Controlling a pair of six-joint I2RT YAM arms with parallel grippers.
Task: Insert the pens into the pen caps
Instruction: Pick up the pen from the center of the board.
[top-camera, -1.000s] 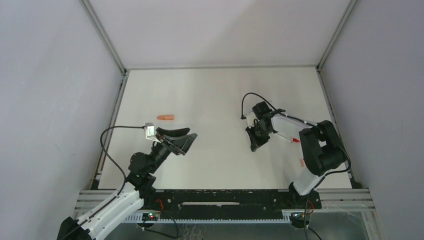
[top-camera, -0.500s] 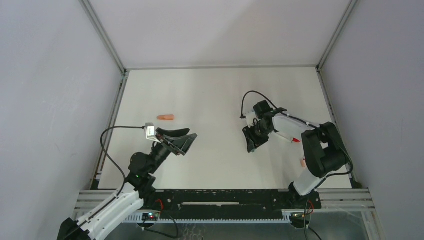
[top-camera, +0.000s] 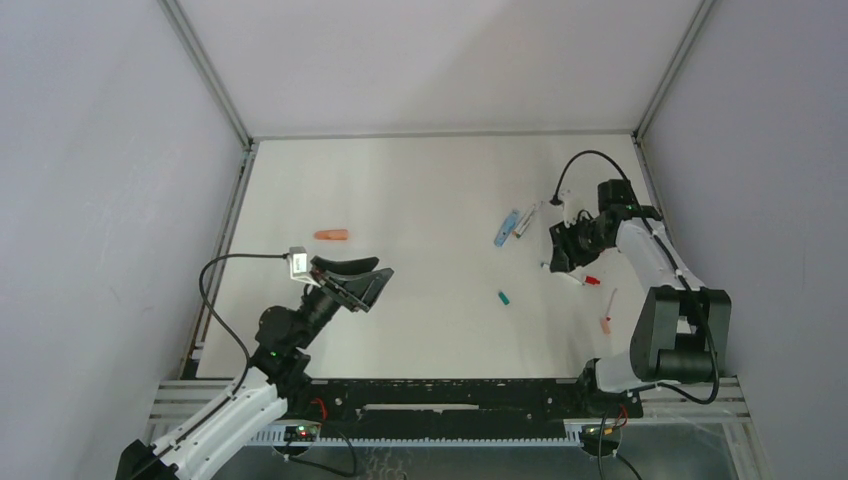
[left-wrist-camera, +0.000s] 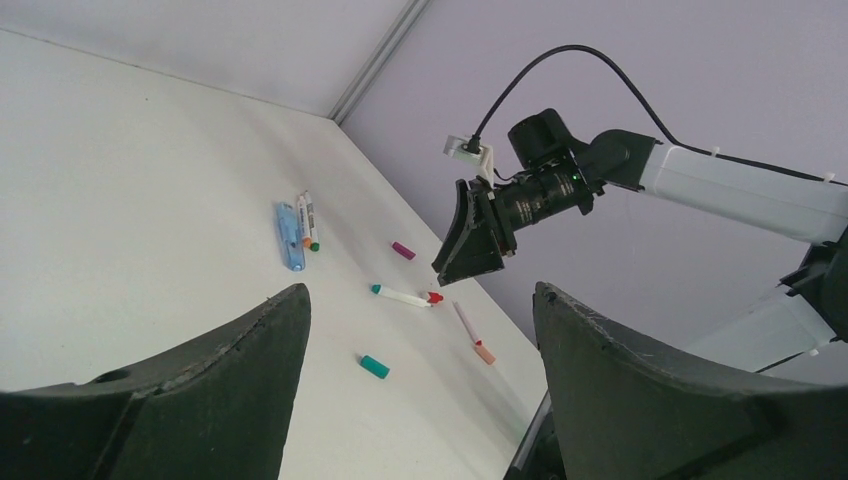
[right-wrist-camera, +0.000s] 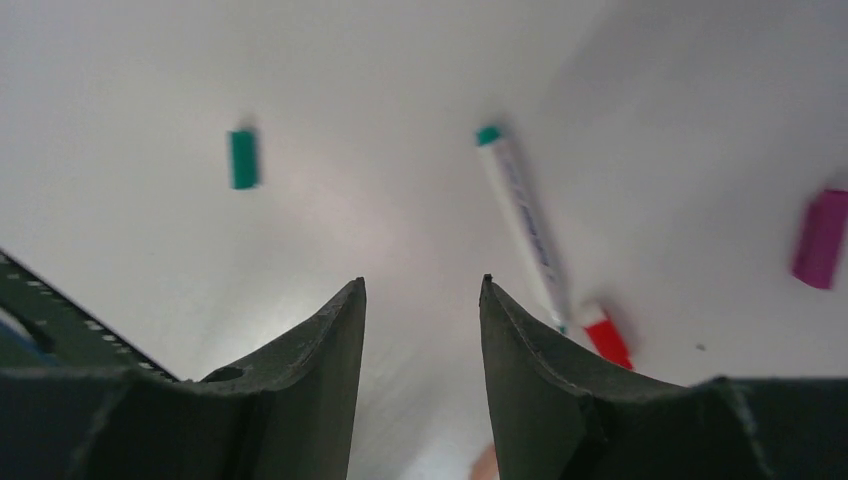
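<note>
While both arms hang over the table (top-camera: 420, 170), I see nothing held in either one. On the overhead view the left gripper (top-camera: 384, 268) sits lower left, its fingers spread wide with only air between them. At the right, the right gripper (top-camera: 553, 262) points down at the tabletop, and my right wrist view shows its fingers parted by a narrow, empty gap.

Just right of that gap on the wrist view lies a teal-ended pen (right-wrist-camera: 520, 215) with a red cap (right-wrist-camera: 607, 338) at its other end; I cannot tell whether the cap is seated. A teal cap (right-wrist-camera: 243, 158) lies by itself at upper left of that view, and a magenta cap (right-wrist-camera: 822, 238) lies at the right edge.

Overhead, a long light blue object (top-camera: 505, 228) lies right of centre with a white pen (top-camera: 525, 219) just beside it, nearly parallel. Another pen with a salmon end (top-camera: 606, 317) lies at lower right. A salmon-orange object (top-camera: 331, 235) lies alone left of centre, well apart from everything else, above the left gripper.
</note>
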